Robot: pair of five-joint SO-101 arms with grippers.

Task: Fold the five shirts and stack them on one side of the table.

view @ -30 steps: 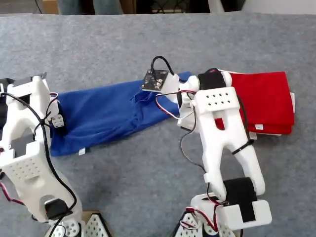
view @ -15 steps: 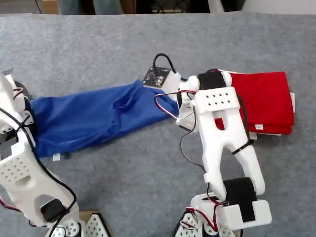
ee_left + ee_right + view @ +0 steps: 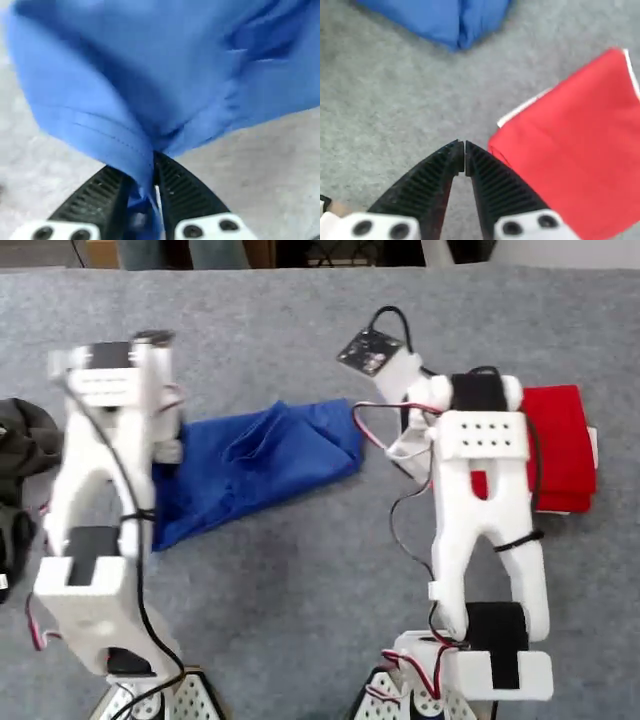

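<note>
A blue shirt (image 3: pixel 265 452) lies bunched across the middle of the grey table (image 3: pixel 300 570). My left gripper (image 3: pixel 151 167) is shut on its left-hand edge, where the cloth (image 3: pixel 150 75) drapes away from the fingers; in the high view the left gripper (image 3: pixel 165 465) sits at the shirt's left end. My right gripper (image 3: pixel 464 146) is shut with nothing in it, over bare table between the blue shirt's (image 3: pixel 455 20) right end and a folded red shirt (image 3: pixel 580 150). The red shirt (image 3: pixel 560 445) lies at the table's right side.
A white layer (image 3: pixel 520 111) peeks out under the red shirt. Dark garments (image 3: pixel 20 440) lie heaped at the table's left edge. The near half of the table is bare grey felt.
My left gripper has swung right and away with the blue shirt's left end, so the shirt is shorter and bunched. My right gripper has drawn off the shirt's right end toward the red shirt.
</note>
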